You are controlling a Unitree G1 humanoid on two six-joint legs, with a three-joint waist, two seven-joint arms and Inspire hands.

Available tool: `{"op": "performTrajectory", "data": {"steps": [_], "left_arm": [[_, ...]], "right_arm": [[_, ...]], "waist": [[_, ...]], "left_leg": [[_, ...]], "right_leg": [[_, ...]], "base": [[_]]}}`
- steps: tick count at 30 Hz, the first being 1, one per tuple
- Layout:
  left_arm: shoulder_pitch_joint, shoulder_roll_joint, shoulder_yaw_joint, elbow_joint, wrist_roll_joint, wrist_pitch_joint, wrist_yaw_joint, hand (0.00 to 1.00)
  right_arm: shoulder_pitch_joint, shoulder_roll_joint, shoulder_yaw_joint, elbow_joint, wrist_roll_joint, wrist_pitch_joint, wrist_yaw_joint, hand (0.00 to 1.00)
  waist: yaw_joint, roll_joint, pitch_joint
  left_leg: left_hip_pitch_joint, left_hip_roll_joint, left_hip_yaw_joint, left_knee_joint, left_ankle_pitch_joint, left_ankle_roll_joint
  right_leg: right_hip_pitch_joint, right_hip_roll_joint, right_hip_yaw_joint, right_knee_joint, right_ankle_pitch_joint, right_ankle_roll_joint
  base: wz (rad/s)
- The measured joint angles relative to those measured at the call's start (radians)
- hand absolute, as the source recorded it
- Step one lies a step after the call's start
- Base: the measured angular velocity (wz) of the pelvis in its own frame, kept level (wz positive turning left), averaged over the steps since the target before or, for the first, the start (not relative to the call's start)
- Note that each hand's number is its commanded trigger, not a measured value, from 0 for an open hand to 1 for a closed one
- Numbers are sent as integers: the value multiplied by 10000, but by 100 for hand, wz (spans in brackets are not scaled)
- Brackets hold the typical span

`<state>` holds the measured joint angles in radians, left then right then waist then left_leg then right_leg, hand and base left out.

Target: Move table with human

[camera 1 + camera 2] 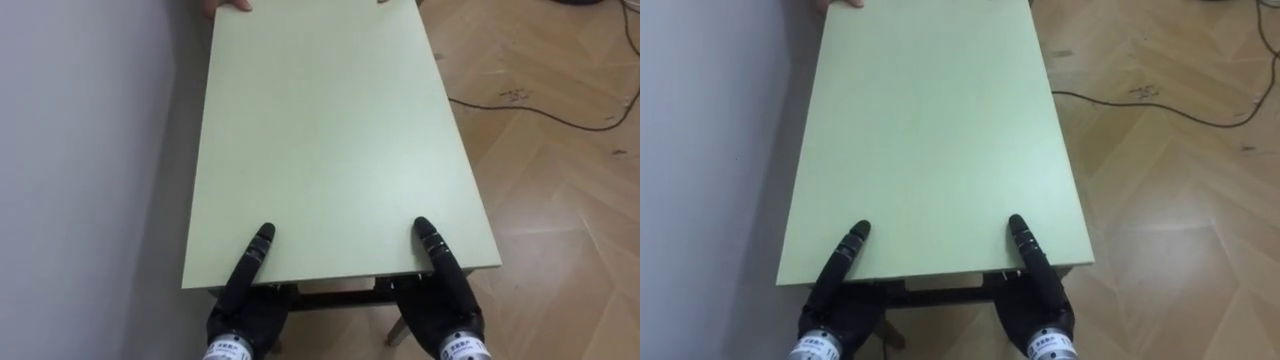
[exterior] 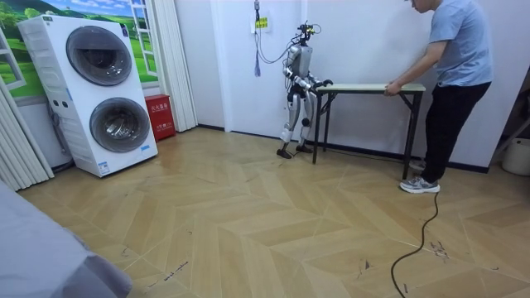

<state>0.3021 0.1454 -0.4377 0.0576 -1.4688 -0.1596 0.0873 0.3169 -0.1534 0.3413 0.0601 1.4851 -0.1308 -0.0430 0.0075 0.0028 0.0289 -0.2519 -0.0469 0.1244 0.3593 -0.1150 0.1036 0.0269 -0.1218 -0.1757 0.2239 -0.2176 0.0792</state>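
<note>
Left hand and right hand at near short edge of green table, one by each near corner; clamped or not, cannot tell. Tabletop runs lengthwise straight ahead, left long edge beside wall. Person holds far edge.

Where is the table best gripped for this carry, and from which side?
Grip the table at its near short edge, from the robot's end, left hand and right hand near its corners. Its top is long and flat, the person holds the far end, and a wall lines its left side.
</note>
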Motion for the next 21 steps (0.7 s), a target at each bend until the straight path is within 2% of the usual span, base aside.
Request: {"op": "performTrajectory", "data": {"steps": [1, 2, 3, 4, 5, 6, 9, 11, 12, 16, 17, 19, 21], "left_arm": [[0, -1, -6, 0, 0, 0, 0, 45], [0, -8, -38, 0, 0, 0, 0, 18], [1, -8, -59, 1, 1, 0, 0, 21], [0, -8, -62, 1, 2, 0, 1, 32], [1, -8, -67, 2, 2, 0, 1, 28], [1, -7, -68, 2, 80, 3, 2, 16], [1, 36, -72, 7, 711, 0, -31, 16], [-2, 139, 24, 43, 1403, 36, -293, 13], [-2, 193, 46, 44, 1492, 81, -367, 0], [-2, 231, 186, 51, 1549, 354, -854, 0], [-1, 232, 211, 66, 1549, 473, -880, 2], [-1, 250, 214, 153, 1557, 628, -905, 20], [-2, 237, 220, 327, 1691, 872, -905, 22]], "right_arm": [[2, 1, 2, 0, 1, 0, 0, 30], [1, 6, 1, 0, 1, 0, 0, 0], [2, 5, 1, 0, 2, 0, 0, 0], [1, 6, 1, 0, 3, 0, 0, 0], [1, 7, 1, -2, 5, 0, 0, 0], [1, 2, 6, -20, 11, 2, 2, 0], [3, -43, 13, -27, -6, -2, 317, 0], [7, -139, 98, -3, -91, -24, 528, 0], [10, -152, 115, -2, -92, -22, 579, 0], [51, -161, 133, 59, -102, 10, 1042, 0], [86, -161, 130, 69, -116, 19, 1165, 0], [115, -144, 121, 60, -109, 18, 1625, 0], [127, -125, 88, 60, -202, 21, 1801, 0]], "waist": [[-7, 30, -14], [-22, 68, -18], [-21, 106, -18], [-21, 123, -18], [-15, 159, -15], [-19, 201, -22], [-22, 259, -24], [-23, 286, -38], [-29, 284, -37], [-148, 273, -45], [-250, 268, -45], [-359, 259, -47], [-428, 218, -75]], "left_leg": [[21, 1, 15, -16, 0, 0], [21, 1, 39, -23, 0, 0], [21, 5, 68, -44, 0, 0], [21, 9, 80, -56, 0, 0], [21, 19, 108, -70, 1, 0], [21, 25, 124, -77, 1, 0], [109, 20, 127, -159, 10, -2], [225, 12, 113, -231, 15, -8], [283, 11, 110, -251, 17, -12], [406, 12, 94, -372, 4, -41], [405, 9, 99, -368, 3, -43], [372, 19, 103, -355, 4, -43], [386, 24, 100, -345, 4, -43]], "right_leg": [[0, 0, 104, -2, 0, 0], [-7, -2, 118, -13, 0, 0], [-29, -1, 125, -16, 0, 0], [-43, 0, 141, -18, 0, 0], [-67, 6, 211, -18, 0, 0], [-81, 11, 274, -21, 0, 0], [-76, 8, 341, -26, 0, 0], [-7, 9, 345, -40, 0, 0], [36, 10, 344, -47, 0, 0], [131, 37, 330, -46, -1, 1], [122, 38, 328, -44, -1, 1], [62, 44, 330, -40, -1, 0], [87, 46, 323, -40, 0, 0]], "base": [[-4], [-8], [-8], [-10], [-9], [-10], [-13], [-14], [-7], [-2], [4], [-4], [-9]]}}
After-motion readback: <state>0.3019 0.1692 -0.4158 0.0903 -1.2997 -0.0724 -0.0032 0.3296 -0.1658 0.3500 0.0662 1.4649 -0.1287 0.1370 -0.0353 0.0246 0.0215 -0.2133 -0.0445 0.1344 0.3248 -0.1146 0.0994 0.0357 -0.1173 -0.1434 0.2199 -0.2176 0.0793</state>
